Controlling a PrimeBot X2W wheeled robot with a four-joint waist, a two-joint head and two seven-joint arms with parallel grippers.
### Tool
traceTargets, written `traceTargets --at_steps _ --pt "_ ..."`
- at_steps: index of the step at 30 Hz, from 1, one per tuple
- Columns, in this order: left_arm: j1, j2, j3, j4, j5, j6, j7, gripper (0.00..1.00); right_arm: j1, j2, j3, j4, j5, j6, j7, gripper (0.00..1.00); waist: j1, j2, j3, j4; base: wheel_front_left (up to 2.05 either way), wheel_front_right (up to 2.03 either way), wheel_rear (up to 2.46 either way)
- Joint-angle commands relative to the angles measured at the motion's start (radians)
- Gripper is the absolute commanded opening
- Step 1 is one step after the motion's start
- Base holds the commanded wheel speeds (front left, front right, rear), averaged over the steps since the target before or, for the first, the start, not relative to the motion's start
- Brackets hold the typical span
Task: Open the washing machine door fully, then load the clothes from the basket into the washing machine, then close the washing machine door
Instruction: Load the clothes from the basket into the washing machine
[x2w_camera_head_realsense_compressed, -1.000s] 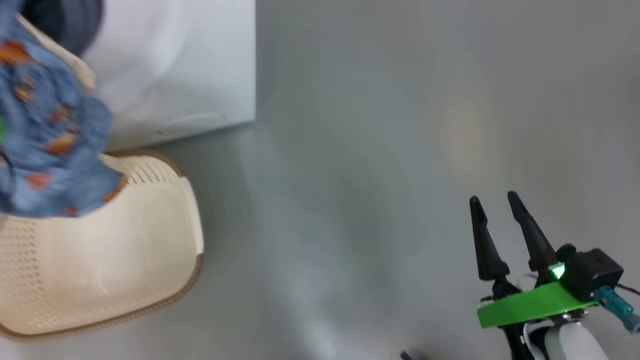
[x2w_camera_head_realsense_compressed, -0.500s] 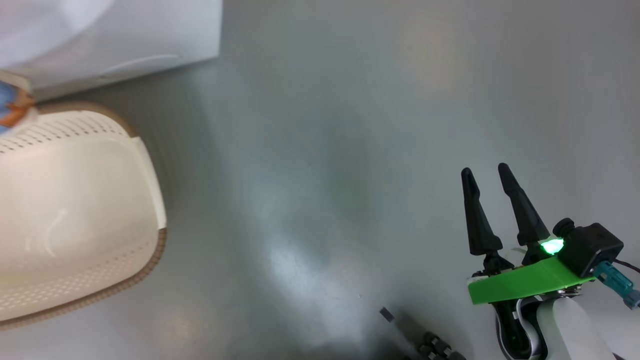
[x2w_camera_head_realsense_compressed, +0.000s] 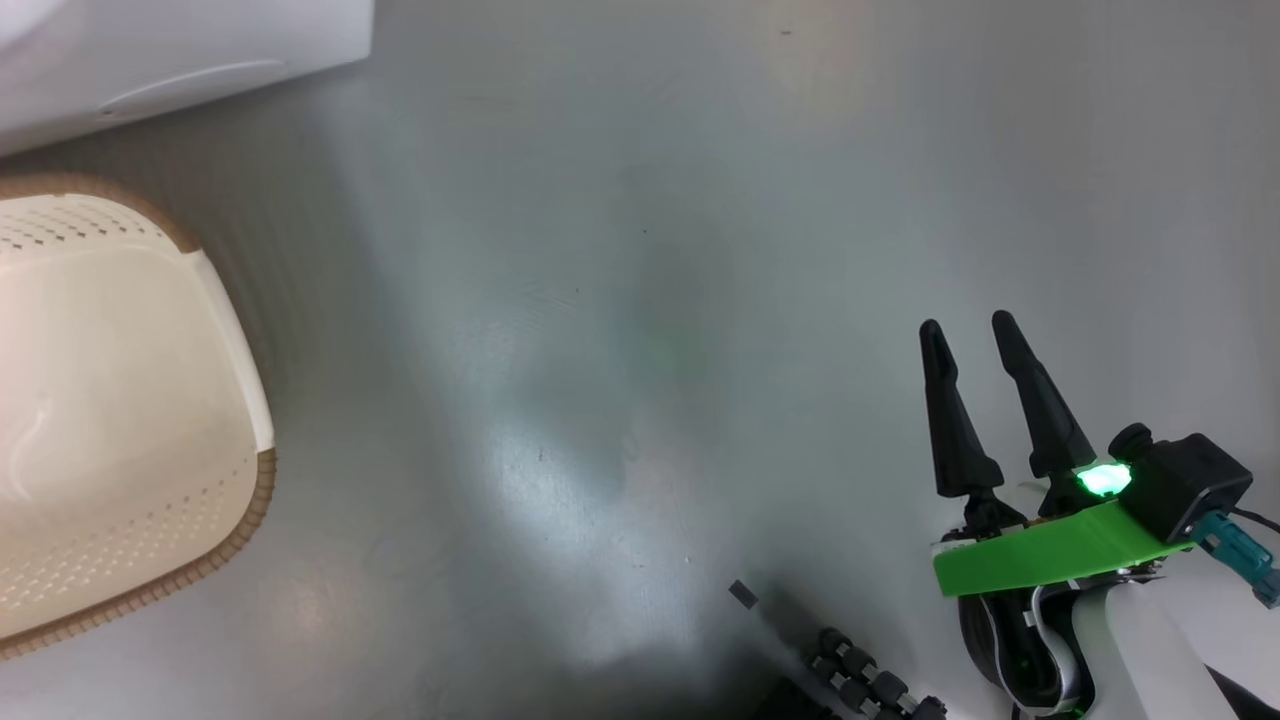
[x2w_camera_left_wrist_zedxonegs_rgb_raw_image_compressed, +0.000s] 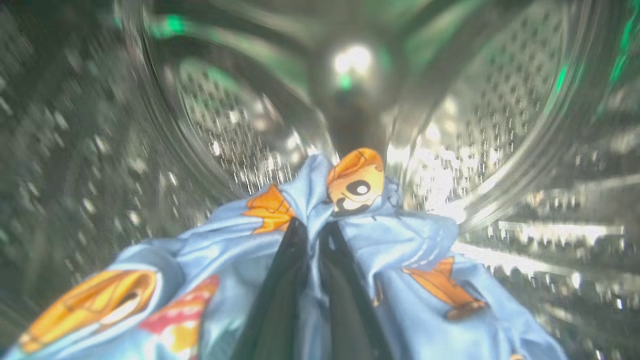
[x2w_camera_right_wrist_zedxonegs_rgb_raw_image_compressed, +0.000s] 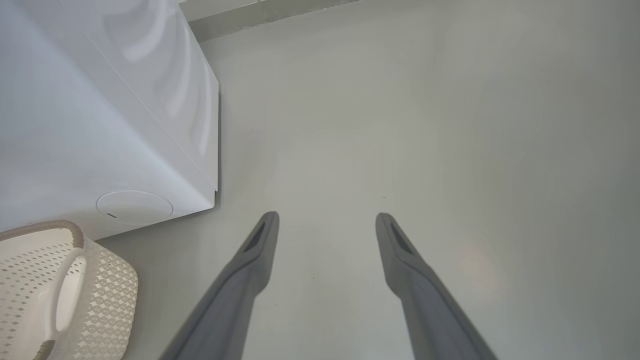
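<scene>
In the left wrist view, the left end effector (x2w_camera_left_wrist_zedxonegs_rgb_raw_image_compressed: 312, 229) is seen almost closed, its dark fingers pinched on the clothes (x2w_camera_left_wrist_zedxonegs_rgb_raw_image_compressed: 400, 250), light-blue fabric with orange figures spread out beneath and beside both fingers. Beyond them, the perforated steel drum (x2w_camera_left_wrist_zedxonegs_rgb_raw_image_compressed: 225, 125) is shown, blurred, all around the bundle. In the head view, the right end effector (x2w_camera_head_realsense_compressed: 968, 322) is seen above the grey floor (x2w_camera_head_realsense_compressed: 600, 300), its fingers parted wide with nothing between them. Further left, the basket (x2w_camera_head_realsense_compressed: 235, 340) is seen on the floor, just beside the washing machine (x2w_camera_head_realsense_compressed: 180, 40). From the right wrist, the basket's handle and the machine's round lower cover (x2w_camera_right_wrist_zedxonegs_rgb_raw_image_compressed: 134, 206) are added.
</scene>
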Motion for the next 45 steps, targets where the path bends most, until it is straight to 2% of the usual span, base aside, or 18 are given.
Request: traceTargets --at_steps 1,2,17,25,32,37,41,45 --pt "-0.016 0.04 0.006 0.004 -0.005 0.007 0.025 0.55 0.007 -0.011 0.018 -0.018 0.015 0.004 -0.012 1.0 0.0 0.0 0.001 0.006 0.0 0.0 0.0" --pt "-0.019 0.039 -0.002 0.016 -0.001 0.009 0.034 1.0 0.006 -0.011 0.018 -0.017 0.015 0.004 -0.012 1.0 0.0 0.0 0.001 0.008 0.0 0.0 0.0" --pt "-0.013 0.0 -0.054 0.103 -0.003 -0.012 0.054 1.0 0.003 -0.011 -0.01 -0.013 -0.005 0.004 -0.012 1.0 0.0 0.0 -0.042 0.054 0.0 0.0 0.0" --pt "0.052 -0.027 -0.058 0.131 -0.031 -0.03 0.036 1.0 -0.01 -0.011 -0.036 -0.007 -0.033 0.004 -0.012 1.0 0.0 0.0 -0.093 0.095 0.0 0.0 0.0" --pt "0.172 -0.054 -0.062 0.145 -0.046 -0.041 -0.024 1.0 -0.007 -0.011 -0.071 0.006 -0.074 0.004 -0.012 1.0 0.0 0.0 -0.168 0.134 0.0 0.0 0.0" --pt "0.291 -0.093 -0.065 0.134 -0.063 -0.042 -0.07 1.0 0.007 -0.011 -0.096 0.018 -0.108 0.004 -0.012 1.0 0.0 0.0 -0.236 0.158 0.0 0.0 0.0" --pt "0.399 -0.156 -0.07 0.11 -0.082 -0.039 -0.101 1.0 0.027 -0.011 -0.137 0.022 -0.136 0.004 -0.012 1.0 0.0 0.0 -0.298 0.187 0.0 0.0 0.0" --pt "0.529 -0.215 -0.081 0.063 -0.087 -0.017 -0.123 1.0 0.053 -0.011 -0.164 0.029 -0.169 0.004 -0.012 1.0 0.0 0.0 -0.37 0.208 0.0 0.0 0.0"
